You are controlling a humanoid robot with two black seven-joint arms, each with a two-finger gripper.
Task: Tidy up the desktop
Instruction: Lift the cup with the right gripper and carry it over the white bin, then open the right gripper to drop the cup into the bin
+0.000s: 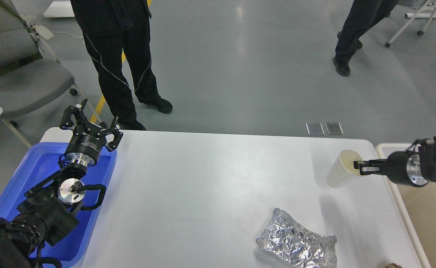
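White desk [218,186] spread across the middle, long axis running left to right. Right end effector [360,166] clenched on the rim of a paper cup [341,169], cup tilted near the desk's far right corner. Left end effector [91,119] released, fingers splayed above the blue tray [43,167]. Crumpled foil [296,243] lying near the front edge

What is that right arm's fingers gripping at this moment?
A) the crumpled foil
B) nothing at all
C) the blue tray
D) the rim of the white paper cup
D: the right gripper is closed over the rim of the white paper cup, which tilts near the right edge of the desktop, while the crumpled foil lies apart, nearer the front edge.
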